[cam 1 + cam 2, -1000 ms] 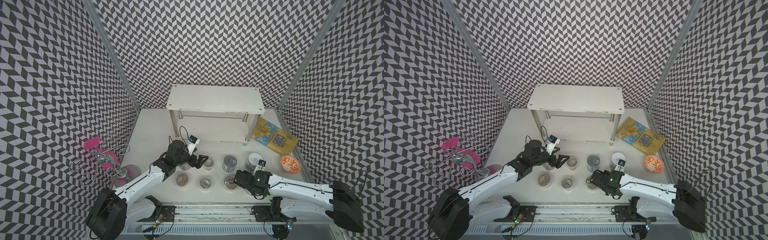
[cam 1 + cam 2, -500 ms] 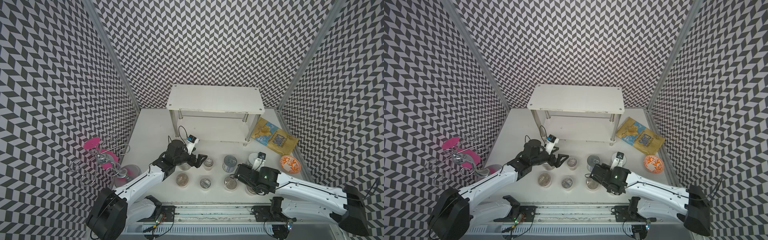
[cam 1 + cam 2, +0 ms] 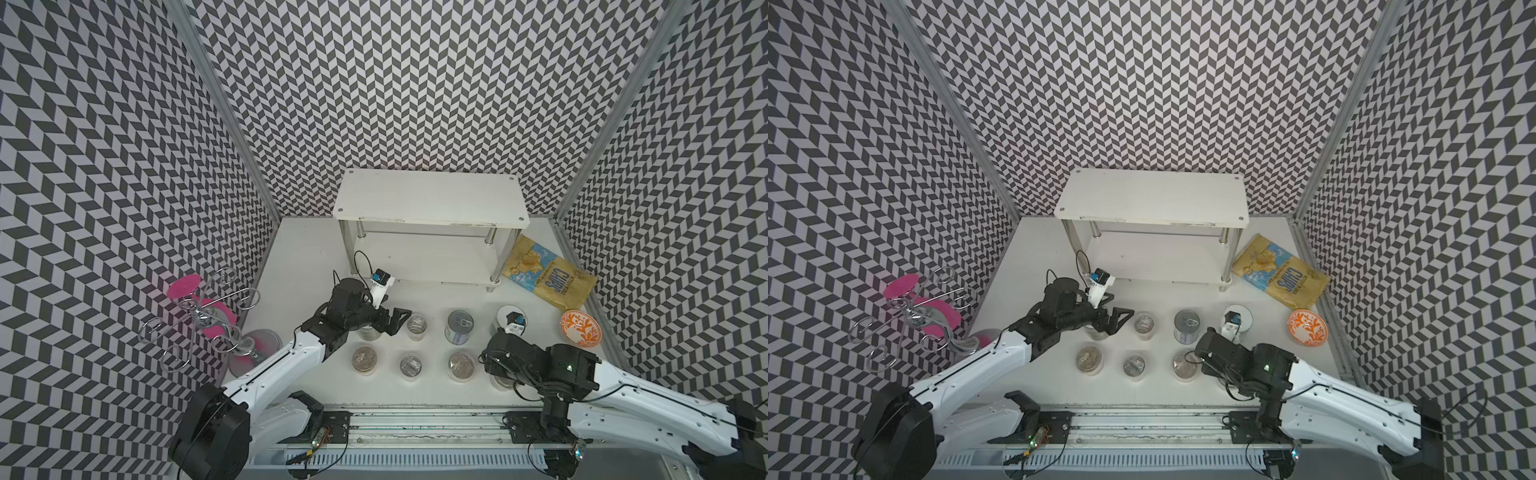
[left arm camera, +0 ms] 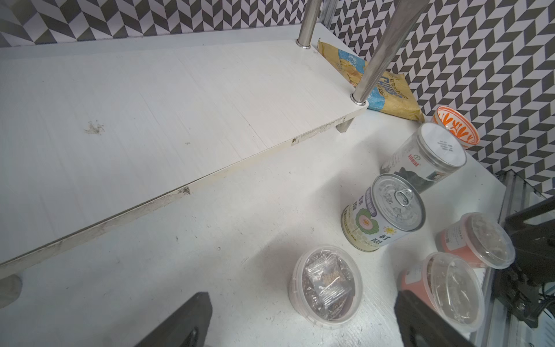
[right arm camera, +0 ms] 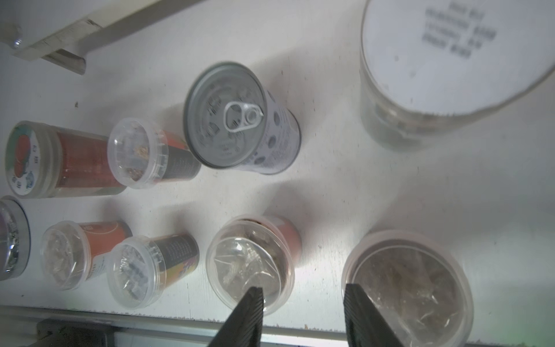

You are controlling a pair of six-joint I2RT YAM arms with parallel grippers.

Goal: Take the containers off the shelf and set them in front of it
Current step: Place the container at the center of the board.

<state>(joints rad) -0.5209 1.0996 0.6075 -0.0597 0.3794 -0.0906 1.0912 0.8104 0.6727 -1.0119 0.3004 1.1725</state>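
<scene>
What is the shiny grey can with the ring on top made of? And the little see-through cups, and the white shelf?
The grey pull-tab can looks like metal: silvery lid, printed label. The small clear cups look like thin glossy plastic; you see through their lids. The white shelf seems painted or laminated board, matte, chipped at the edge; its mirror-shiny legs are probably chromed metal.

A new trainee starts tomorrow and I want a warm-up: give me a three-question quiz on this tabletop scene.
1. True or false: a container stands on the shelf.
2. What lies beside the shelf, just behind the orange-patterned bowl? A) wire stand B) chips bag C) tin can
3. What does the left gripper hold?
Key: 1 false; 2 B; 3 nothing, its jaws are open.
</scene>
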